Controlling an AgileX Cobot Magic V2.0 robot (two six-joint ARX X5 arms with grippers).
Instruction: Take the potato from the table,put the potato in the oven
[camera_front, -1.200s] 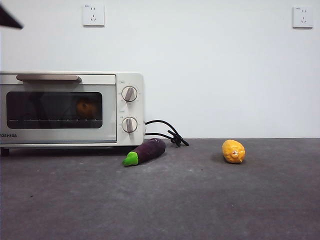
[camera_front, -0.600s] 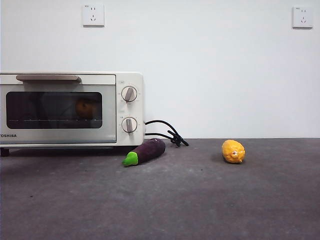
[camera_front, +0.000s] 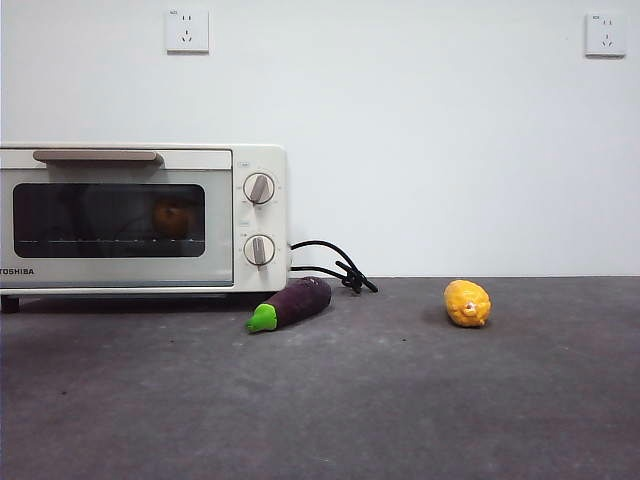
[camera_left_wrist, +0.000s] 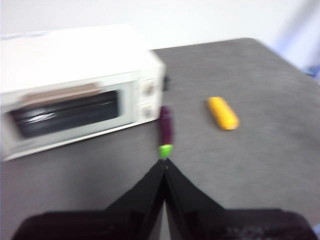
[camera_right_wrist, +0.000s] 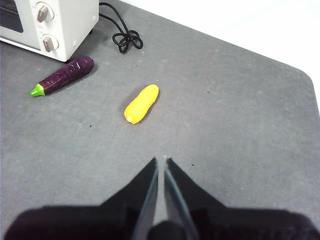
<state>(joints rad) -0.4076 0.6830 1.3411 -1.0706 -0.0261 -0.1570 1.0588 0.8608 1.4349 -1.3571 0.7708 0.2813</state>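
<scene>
The cream-white oven stands at the left of the table with its dark glass door closed. Through the glass the orange-tan potato shows dimly, inside on the rack. Neither gripper appears in the front view. In the blurred left wrist view my left gripper is shut and empty, high above the table, facing the oven; the potato cannot be made out there. My right gripper is shut with nothing in it, over bare table to the right of the oven.
A purple eggplant with a green cap lies just in front of the oven's right corner. A yellow lemon-like fruit sits further right. The black cord coils behind the eggplant. Two wall sockets are above.
A black arm tip at the top left corner of the front view one second ago has left the picture. The oven, eggplant and yellow fruit have not moved.
</scene>
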